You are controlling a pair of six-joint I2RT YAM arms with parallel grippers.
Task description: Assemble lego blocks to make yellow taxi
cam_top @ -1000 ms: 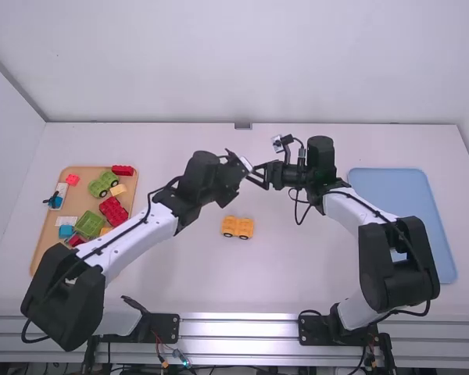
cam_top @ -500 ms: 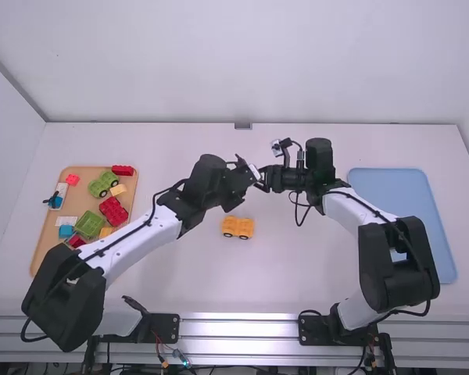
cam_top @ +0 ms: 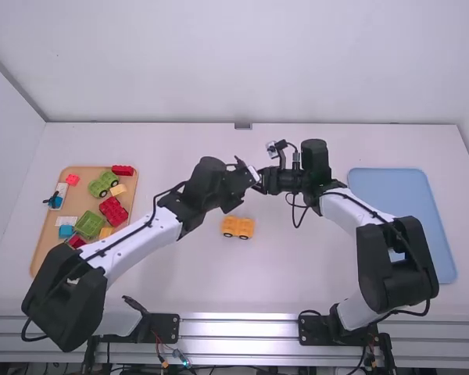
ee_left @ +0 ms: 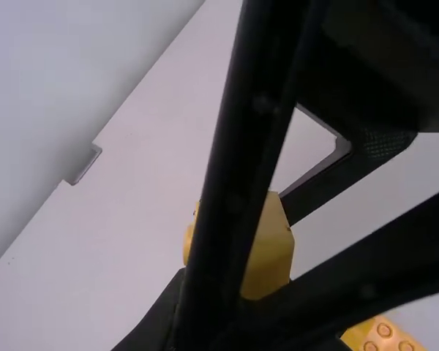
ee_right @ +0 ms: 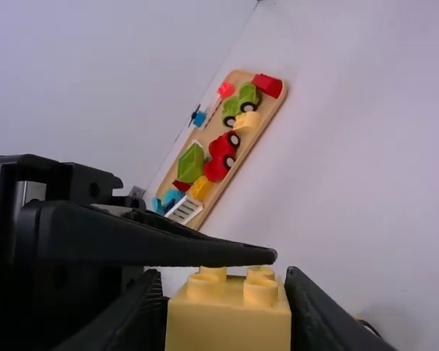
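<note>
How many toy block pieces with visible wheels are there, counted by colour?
Yellow plastic wheeled piece, on the white table: 1
Green plastic wheeled piece, on the tan wooden tray: 1
Red plastic wheeled piece, same tray: 1
Total: 3

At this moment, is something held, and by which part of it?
A yellow block: I cannot tell if the left gripper grips it. The right gripper does not yet grip it.
</note>
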